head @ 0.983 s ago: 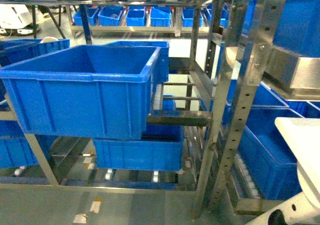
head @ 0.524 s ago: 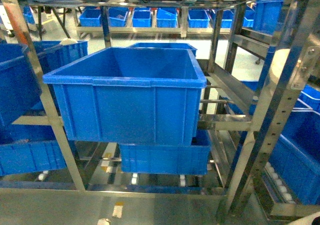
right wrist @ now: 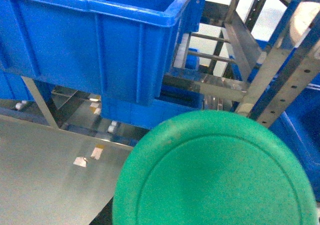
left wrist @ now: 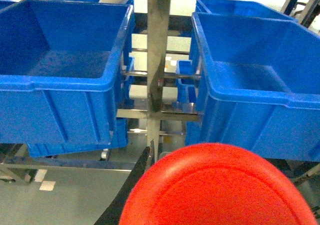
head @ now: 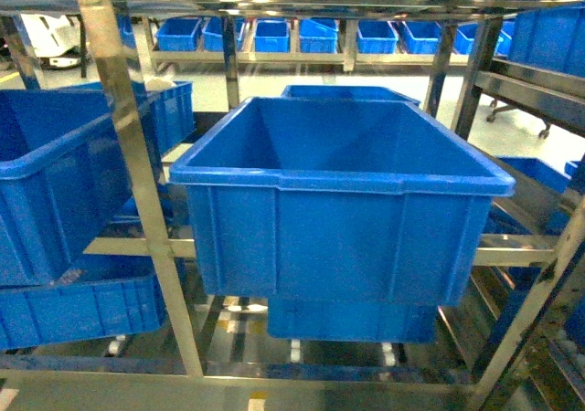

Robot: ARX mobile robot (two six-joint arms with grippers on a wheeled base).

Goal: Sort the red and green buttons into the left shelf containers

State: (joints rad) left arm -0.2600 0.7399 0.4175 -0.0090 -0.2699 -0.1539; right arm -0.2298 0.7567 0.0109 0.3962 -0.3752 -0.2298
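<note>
Here, near to far:

Red button (left wrist: pixel 220 185): its smooth, domed mushroom cap fills the bottom of the left wrist view, right under the camera; the body is hidden.
Left jaws: not visible behind the cap, so I cannot tell how they stand, though the button rides with this arm.
Green button (right wrist: pixel 215 170): a matte, round cap with a faint raised ring, filling the bottom of the right wrist view.
Right jaws: hidden likewise; cannot tell.
Key relation: from the red cap, two large bins lie ahead and beyond it, a steel upright (left wrist: pixel 159 60) splitting them; the right-hand bin (left wrist: pixel 260 80) sits slightly nearer the cap than the left-hand bin (left wrist: pixel 60 70).
Long axis: both bins run away from the camera, open tops facing up.
Nearer arm: judging by the views, the left arm faces both openings squarely; the right arm looks at a bin wall from above the rim.
Bin material: bright blue moulded plastic, ribbed walls, thick rolled rims, speckled floors, no contents visible.
Shelf frame (head: pixel 137 173): shiny perforated steel posts and rails.
Far: a row of smaller blue bins (head: pixel 274 35) on a rack.
</note>
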